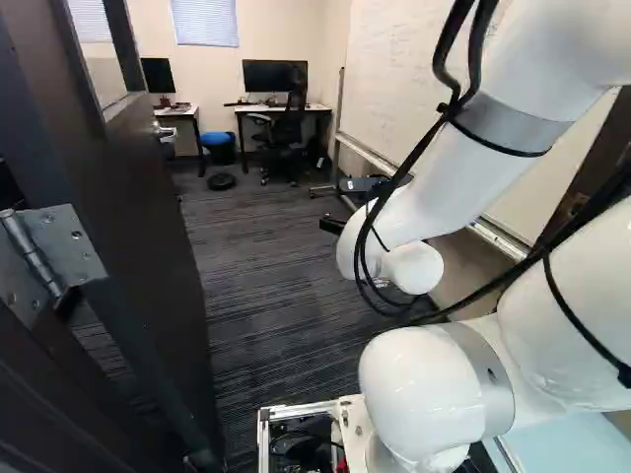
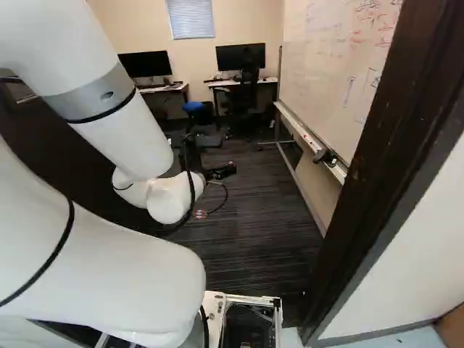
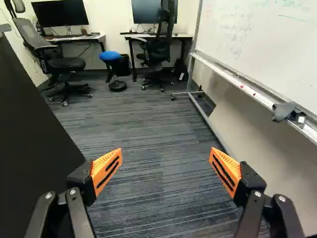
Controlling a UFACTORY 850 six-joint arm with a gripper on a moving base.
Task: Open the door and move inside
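Note:
The dark door (image 1: pixel 138 207) stands swung open at the left of the left base view, with its hinge (image 1: pixel 61 246) near and its metal handle (image 1: pixel 166 131) at the far edge. In the right base view my gripper (image 2: pixel 220 172) reaches over the carpet past the doorway, partly hidden by the wrist. Seen from the wrist, the gripper (image 3: pixel 166 161) is open, its orange pads wide apart with only floor showing between them. The door's dark face (image 3: pixel 29 144) rises beside one finger, without visible contact.
Dark door frame (image 2: pixel 388 167) stands close to the base's right. Beyond it, a whiteboard (image 3: pixel 262 44) on a wheeled stand lines the right wall. Desks with monitors (image 3: pixel 60 13), office chairs (image 3: pixel 59 63) and a blue stool (image 3: pixel 110 55) stand at the far end. Carpet (image 3: pixel 143 124) lies ahead.

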